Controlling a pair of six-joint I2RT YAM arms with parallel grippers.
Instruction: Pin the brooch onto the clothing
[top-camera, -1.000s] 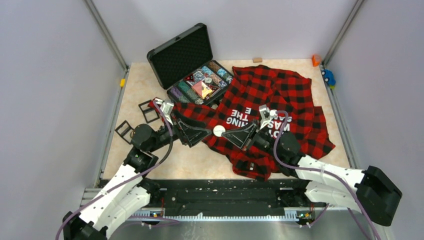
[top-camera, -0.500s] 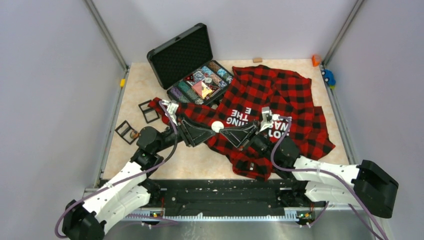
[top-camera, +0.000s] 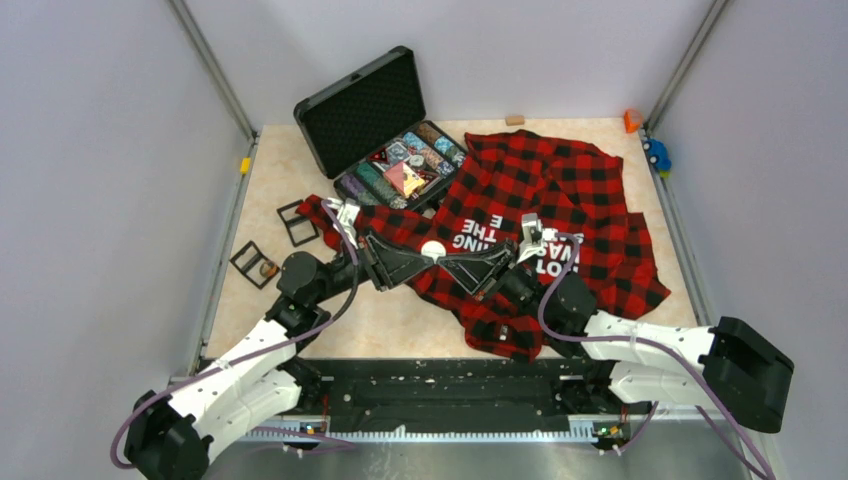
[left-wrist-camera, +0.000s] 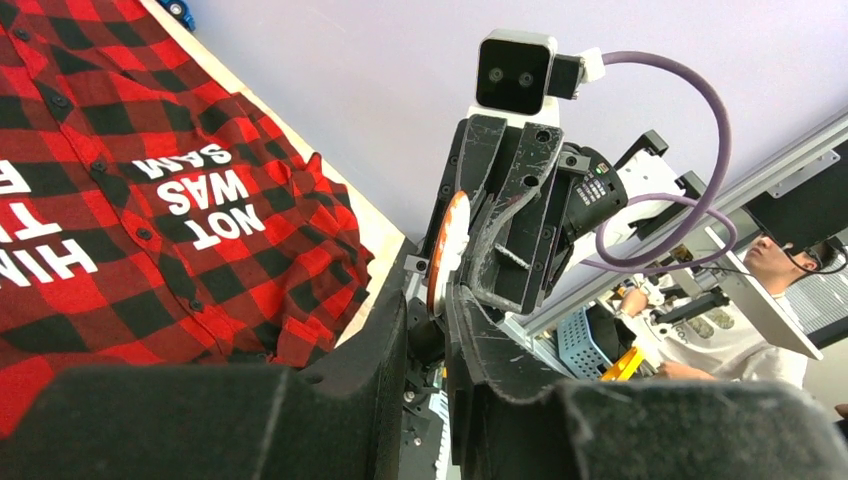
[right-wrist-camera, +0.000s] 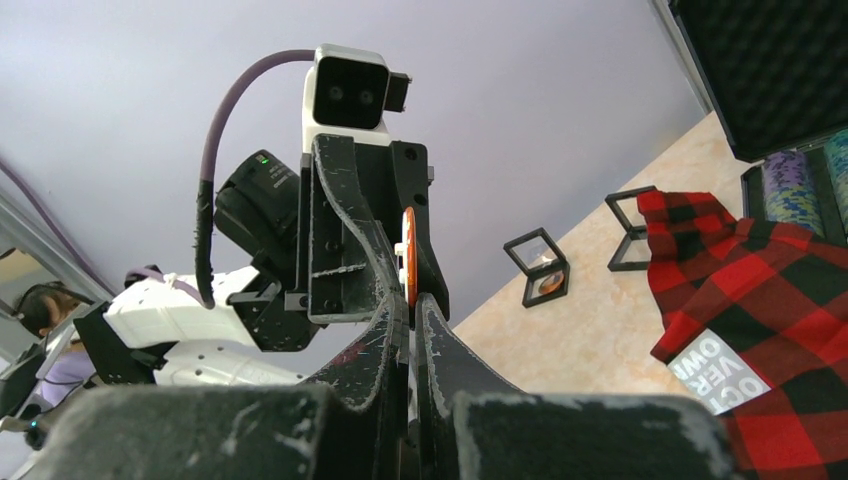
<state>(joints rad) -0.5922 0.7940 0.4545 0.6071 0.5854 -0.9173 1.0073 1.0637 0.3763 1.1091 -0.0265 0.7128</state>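
Note:
The brooch (top-camera: 433, 249), a small round white disc with an orange rim, hangs above the table over the shirt, just left of its lettering. Both grippers meet on it tip to tip. My left gripper (top-camera: 427, 253) comes in from the left and my right gripper (top-camera: 441, 256) from the right. In the left wrist view the brooch (left-wrist-camera: 447, 250) stands edge-on between my left gripper's (left-wrist-camera: 430, 300) nearly closed jaws. In the right wrist view the brooch (right-wrist-camera: 408, 260) sits pinched at my right gripper's (right-wrist-camera: 410, 305) tips. The clothing (top-camera: 560, 190), a red-and-black checked shirt with white lettering, lies spread on the table.
An open black case (top-camera: 362, 110) with compartments of small items stands at the back left, touching the shirt. Two black display frames (top-camera: 296, 222) (top-camera: 250, 262) stand at the left. A wooden block (top-camera: 515, 120), an orange toy (top-camera: 632, 120) and a blue toy (top-camera: 656, 155) lie along the back and right edges.
My left arm moved right and its jaws closed in round the brooch that the right gripper holds up. The right gripper rose slightly with the brooch.

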